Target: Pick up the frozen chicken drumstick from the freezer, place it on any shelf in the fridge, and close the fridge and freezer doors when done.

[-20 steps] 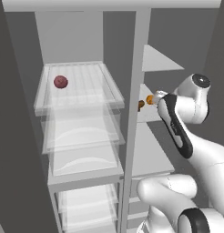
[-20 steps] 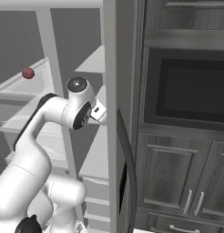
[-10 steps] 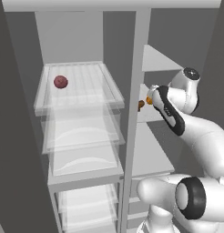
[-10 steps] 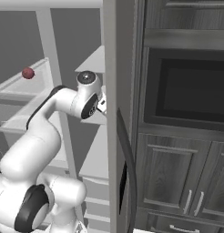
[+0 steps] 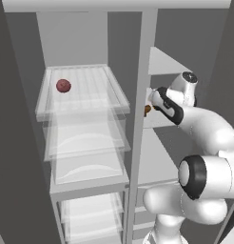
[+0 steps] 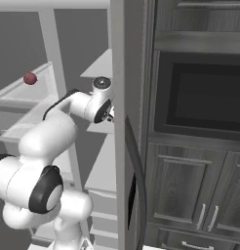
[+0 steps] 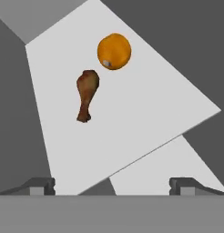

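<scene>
In the hand view the frozen chicken drumstick (image 7: 88,93) lies on a solid grey freezer shelf (image 7: 136,123), its narrow end towards my hand. A round orange thing (image 7: 114,51) sits just beyond it. My gripper (image 7: 113,185) is open and hangs short of the drumstick, touching nothing. In the left base view my gripper (image 5: 154,99) reaches into the freezer (image 5: 166,143), next to a small brown-orange bit (image 5: 147,109) on that shelf. The fridge (image 5: 85,143) stands open on the left, its top clear shelf (image 5: 90,102) carrying a dark-red ball (image 5: 63,86).
The open freezer door (image 6: 119,122) with its dark curved handle (image 6: 137,185) stands edge-on right of my arm. Dark cabinets and a built-in microwave (image 6: 205,97) lie beyond it. The grey divider (image 5: 138,143) separates fridge from freezer. Lower clear shelves (image 5: 85,167) stack below.
My arm has stretched further into the freezer, bringing the hand closer to the shelf that holds the drumstick. The jaws stayed open. The red ball has not moved.
</scene>
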Motion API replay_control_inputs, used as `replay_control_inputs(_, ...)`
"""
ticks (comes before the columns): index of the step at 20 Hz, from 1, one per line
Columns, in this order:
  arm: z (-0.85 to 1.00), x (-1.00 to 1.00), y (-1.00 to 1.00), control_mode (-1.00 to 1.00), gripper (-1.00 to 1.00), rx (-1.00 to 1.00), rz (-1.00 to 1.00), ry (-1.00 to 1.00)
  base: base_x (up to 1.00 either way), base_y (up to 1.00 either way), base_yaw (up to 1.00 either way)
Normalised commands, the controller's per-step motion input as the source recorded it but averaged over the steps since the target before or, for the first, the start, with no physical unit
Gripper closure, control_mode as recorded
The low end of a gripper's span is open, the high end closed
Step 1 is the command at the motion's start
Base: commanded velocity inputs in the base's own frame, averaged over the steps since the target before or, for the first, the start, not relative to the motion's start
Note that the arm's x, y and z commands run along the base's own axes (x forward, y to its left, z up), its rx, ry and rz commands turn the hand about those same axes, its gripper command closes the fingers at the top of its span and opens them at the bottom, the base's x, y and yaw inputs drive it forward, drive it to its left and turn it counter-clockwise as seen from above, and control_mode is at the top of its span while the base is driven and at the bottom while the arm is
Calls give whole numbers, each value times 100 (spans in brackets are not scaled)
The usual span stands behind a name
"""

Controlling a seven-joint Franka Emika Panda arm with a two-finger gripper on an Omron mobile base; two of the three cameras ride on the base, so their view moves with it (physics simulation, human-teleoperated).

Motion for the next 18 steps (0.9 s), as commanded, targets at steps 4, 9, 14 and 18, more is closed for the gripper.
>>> replay_control_inputs(4,-26,40,0,-100,-100,7,0,4,0,0,0)
replay_control_inputs(9,-27,43,0,-100,-100,0,0,8,0,0,0)
replay_control_inputs(14,-21,49,0,-100,-100,0,0,11,0,0,0)
replay_control_inputs(18,-23,47,2,-100,-100,0,0,10,0,0,0)
